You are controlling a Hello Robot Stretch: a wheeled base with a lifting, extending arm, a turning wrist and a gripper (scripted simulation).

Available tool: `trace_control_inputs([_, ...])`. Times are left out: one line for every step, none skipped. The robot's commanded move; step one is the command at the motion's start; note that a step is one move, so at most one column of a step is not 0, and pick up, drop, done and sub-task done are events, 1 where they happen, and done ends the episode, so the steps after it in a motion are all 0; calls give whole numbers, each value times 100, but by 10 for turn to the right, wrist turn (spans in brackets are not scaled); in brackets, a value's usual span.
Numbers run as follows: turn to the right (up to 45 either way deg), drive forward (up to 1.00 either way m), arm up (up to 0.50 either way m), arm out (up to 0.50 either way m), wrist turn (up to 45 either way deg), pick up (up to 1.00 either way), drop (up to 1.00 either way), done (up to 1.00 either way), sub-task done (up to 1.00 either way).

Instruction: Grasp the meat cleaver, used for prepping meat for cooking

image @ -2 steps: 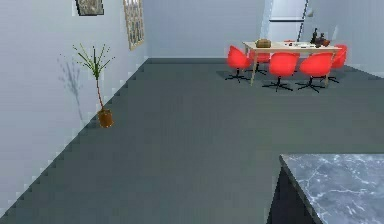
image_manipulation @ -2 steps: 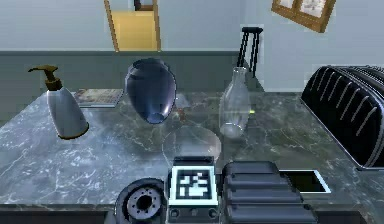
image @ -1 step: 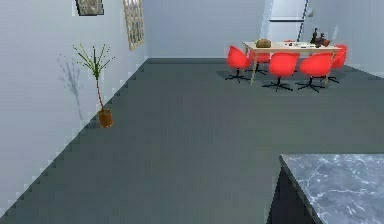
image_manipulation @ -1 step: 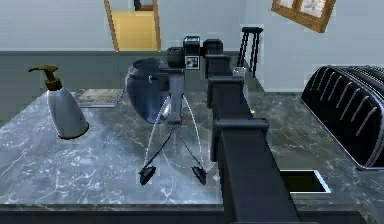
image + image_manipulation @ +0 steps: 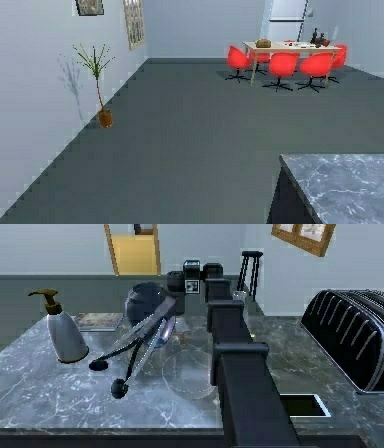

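Observation:
My gripper point(image 5: 110, 377) reaches over a grey marble counter point(image 5: 60, 394) in the arm side view. A rounded dark object point(image 5: 148, 300) sits left of the arm's point(image 5: 235, 354) far end, and the gripper's two thin fingers point(image 5: 130, 339) slant down to the left, ending in round dark tips just above the stone. A pale, flat, lilac-grey shape point(image 5: 166, 326) is between the fingers, above the counter; I cannot make it out as a cleaver. A faint clear round dish point(image 5: 190, 374) lies right of the fingers. I cannot tell whether the gripper holds anything.
A white soap dispenser point(image 5: 66, 332) stands left of the fingers. A black slatted appliance point(image 5: 352, 324) is on the counter's right. Behind are a black stool point(image 5: 250, 264) and a doorway point(image 5: 135, 252). The forward view has the counter corner point(image 5: 335, 185), a potted plant point(image 5: 99, 80), red chairs point(image 5: 284, 68) and open grey floor.

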Motion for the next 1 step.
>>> trace_control_inputs([0,0,0,0,450,0,0,0,0])
